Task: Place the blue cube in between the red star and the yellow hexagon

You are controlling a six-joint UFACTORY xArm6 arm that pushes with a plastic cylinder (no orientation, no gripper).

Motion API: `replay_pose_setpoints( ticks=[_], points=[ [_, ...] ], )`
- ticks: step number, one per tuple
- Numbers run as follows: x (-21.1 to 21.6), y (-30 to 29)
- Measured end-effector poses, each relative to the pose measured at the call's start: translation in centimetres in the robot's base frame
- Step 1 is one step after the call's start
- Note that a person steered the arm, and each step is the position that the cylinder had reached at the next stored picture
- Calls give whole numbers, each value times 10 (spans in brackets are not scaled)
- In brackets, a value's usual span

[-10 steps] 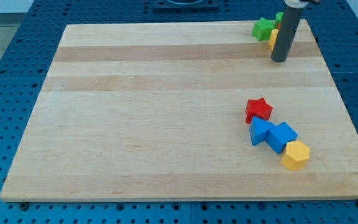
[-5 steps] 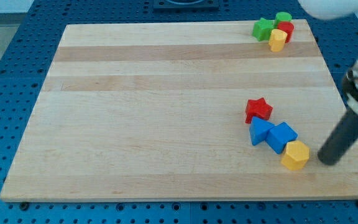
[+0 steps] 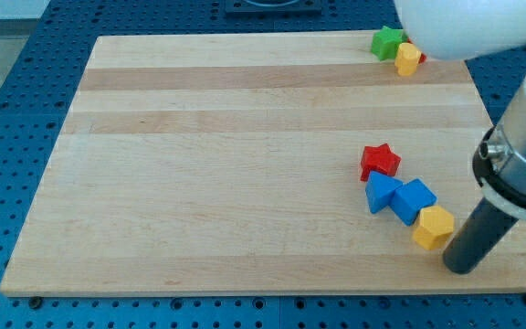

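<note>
The red star (image 3: pixel 380 161) lies right of the board's centre. Below it a second blue block (image 3: pixel 382 192) touches the blue cube (image 3: pixel 415 200), which touches the yellow hexagon (image 3: pixel 434 228) at its lower right. The three form a diagonal chain running down to the right from the star. My tip (image 3: pixel 460 269) rests on the board just below and right of the yellow hexagon, very close to it; I cannot tell if they touch.
A green star (image 3: pixel 387 41) and a small yellow block (image 3: pixel 408 59) sit at the board's top right corner, partly covered by the white arm (image 3: pixel 464 26). The board's right edge (image 3: pixel 510 155) is close to my tip.
My tip moved from the top right corner down the right side, then left and down to just below the yellow hexagon. The hexagon has not moved. The arm now hides some of the top-right blocks.
</note>
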State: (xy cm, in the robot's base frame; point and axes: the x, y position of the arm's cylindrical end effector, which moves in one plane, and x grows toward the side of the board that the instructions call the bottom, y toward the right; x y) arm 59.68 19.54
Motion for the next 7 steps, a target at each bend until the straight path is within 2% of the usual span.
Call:
replay_pose_setpoints(
  ticks=[3, 7],
  points=[
    [-29, -33],
    [-91, -40]
  ],
)
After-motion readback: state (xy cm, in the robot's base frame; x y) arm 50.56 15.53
